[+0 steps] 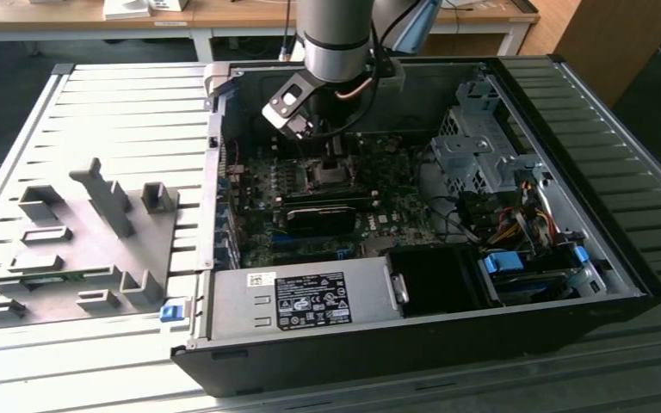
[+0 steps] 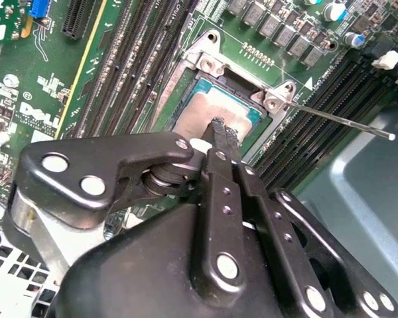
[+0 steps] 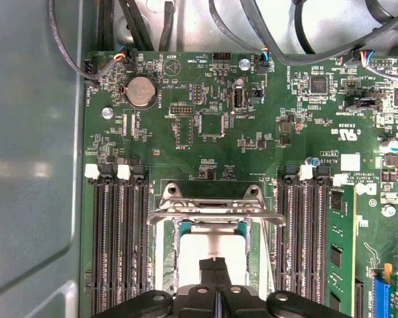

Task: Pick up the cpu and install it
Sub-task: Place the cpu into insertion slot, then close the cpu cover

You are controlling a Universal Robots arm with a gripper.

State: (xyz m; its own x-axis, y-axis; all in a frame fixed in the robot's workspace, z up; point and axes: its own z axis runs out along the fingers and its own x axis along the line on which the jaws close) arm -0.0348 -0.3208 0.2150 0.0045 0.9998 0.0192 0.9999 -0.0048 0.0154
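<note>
Currently, exterior view: we see the gripper (image 1: 330,162) low over the socket (image 1: 333,176). Second wrist view: jaws pressed together, tips at the cpu (image 2: 202,109), which lies in the socket. First wrist view: cpu (image 3: 199,252) sits square; we judge light, centred pressure best.

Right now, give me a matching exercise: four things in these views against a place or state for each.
Things: 1 cpu; 2 end effector; 3 fixture; 4 coin cell.
Places or states: a on the table, outside the case; b shut, over the socket; c lying in the socket; d round, silver, on the board.
Pairs: 1-c, 2-b, 3-a, 4-d.
</note>
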